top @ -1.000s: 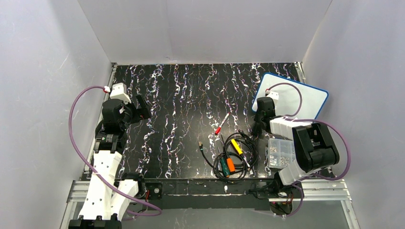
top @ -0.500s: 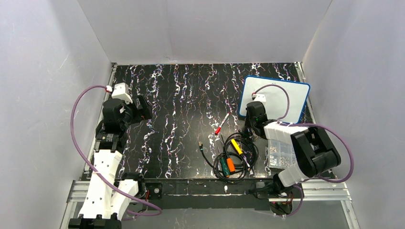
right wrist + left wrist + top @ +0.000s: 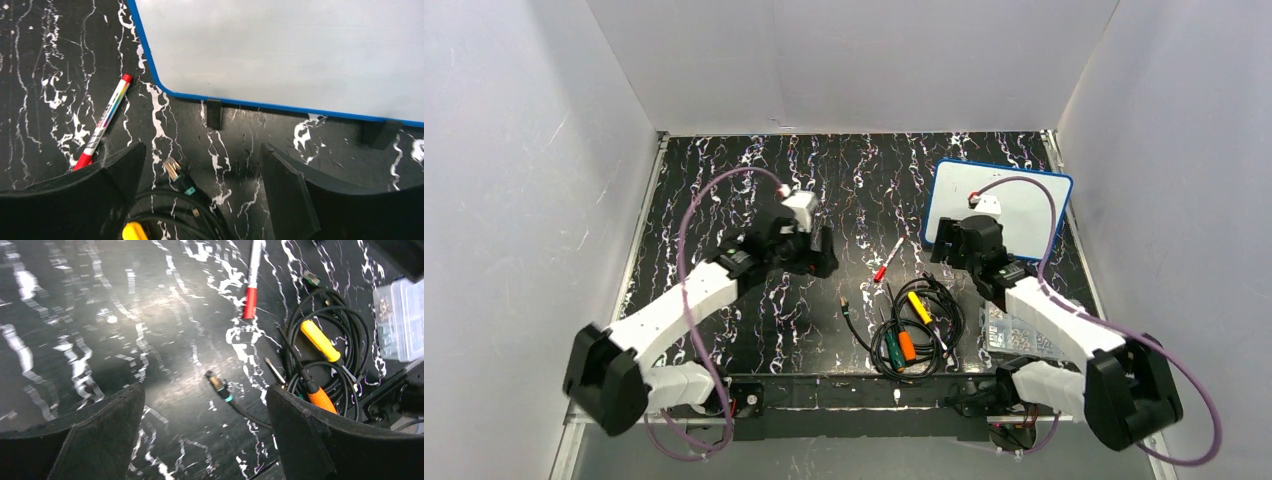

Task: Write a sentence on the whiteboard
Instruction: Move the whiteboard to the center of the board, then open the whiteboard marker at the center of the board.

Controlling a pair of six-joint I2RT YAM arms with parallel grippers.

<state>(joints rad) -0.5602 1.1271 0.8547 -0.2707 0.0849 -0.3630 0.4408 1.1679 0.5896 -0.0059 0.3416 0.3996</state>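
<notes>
The whiteboard (image 3: 1024, 200), white with a blue rim, lies flat at the back right of the table. Its face (image 3: 280, 50) is blank where it shows; the sentence is not in view. My right gripper (image 3: 951, 243) hovers open over the board's near-left corner, holding nothing (image 3: 202, 160). A marker (image 3: 888, 259) with a red cap lies loose on the table, left of the board (image 3: 102, 122). My left gripper (image 3: 824, 258) stands open and empty over the table's middle (image 3: 205, 405), with the marker (image 3: 251, 282) ahead of it.
A coil of black cable (image 3: 909, 320) with yellow (image 3: 320, 340) and orange (image 3: 322, 400) screwdriver handles lies near the front. Its plug end (image 3: 218, 385) points left. A clear screw box (image 3: 1014, 330) sits under my right forearm. Grey walls enclose three sides.
The right gripper let go of the whiteboard, which already lay flat, and opened. The left arm swung from the left side to the table's middle.
</notes>
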